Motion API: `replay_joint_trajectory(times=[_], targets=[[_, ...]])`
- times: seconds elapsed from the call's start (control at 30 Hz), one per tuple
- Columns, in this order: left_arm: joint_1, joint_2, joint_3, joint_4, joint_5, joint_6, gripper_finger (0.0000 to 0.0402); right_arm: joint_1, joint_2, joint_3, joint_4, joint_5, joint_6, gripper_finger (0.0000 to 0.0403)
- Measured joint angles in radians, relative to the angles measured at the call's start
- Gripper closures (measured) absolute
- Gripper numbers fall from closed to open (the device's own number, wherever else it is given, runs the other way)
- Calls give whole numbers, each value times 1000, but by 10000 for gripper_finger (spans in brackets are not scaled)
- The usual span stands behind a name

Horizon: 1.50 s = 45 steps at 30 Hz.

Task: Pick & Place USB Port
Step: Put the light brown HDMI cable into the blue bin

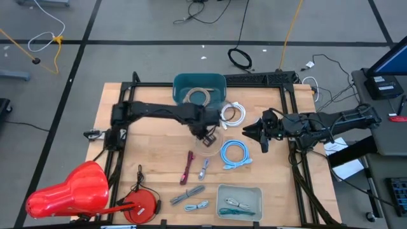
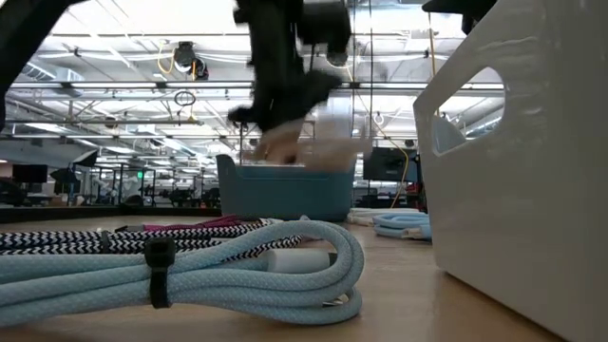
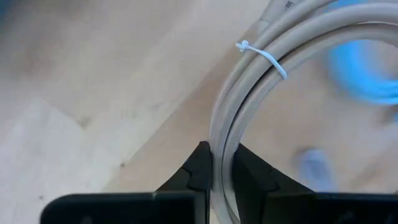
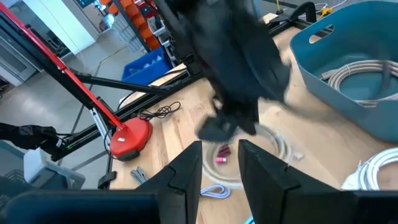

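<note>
Held thing: a beige coiled cable [image 3: 249,99], bound with a small white tie [image 3: 261,55], is pinched between the fingers of the left claw [image 3: 219,168] and hangs off the bench [image 1: 152,108].
Left claw: narrow, closed on one side of the coil, hovering mid-bench just in front of the teal bin [image 1: 199,84].
Which way to go: the bin lies just beyond the claw, toward the far edge; a similar coil already lies in it.
Coil's lie: its loop runs away from the fingers, so I reckon it will swing as it travels.
Right claw [image 1: 262,135]: parted and empty, waiting to the right near the light blue cable [image 1: 235,154].
Nearer arm: the left, plainly.
Judgement: a short carry over the rim, then release.
</note>
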Motion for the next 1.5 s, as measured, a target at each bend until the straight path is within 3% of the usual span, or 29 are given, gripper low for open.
replay_joint_trajectory(times=[0.13,0.27,0.5,0.73,1.2,1.4,1.5], targets=[[9,-87,109,-11,-158,-1,365,0,2,0,6,0,-10,307],[118,-128,200,-56,-271,-2,365,0,2,0,28,0,-19,307],[411,-95,216,-94,-134,17,365,0,2,0,41,0,-11,307],[563,-45,214,-104,-82,106,365,19,2,0,37,0,19,307],[551,89,214,-119,-88,185,365,39,32,0,32,5,51,307],[557,100,214,-185,-227,182,364,39,32,0,33,5,65,307],[564,98,214,-187,-200,201,326,39,32,0,33,5,66,307]])
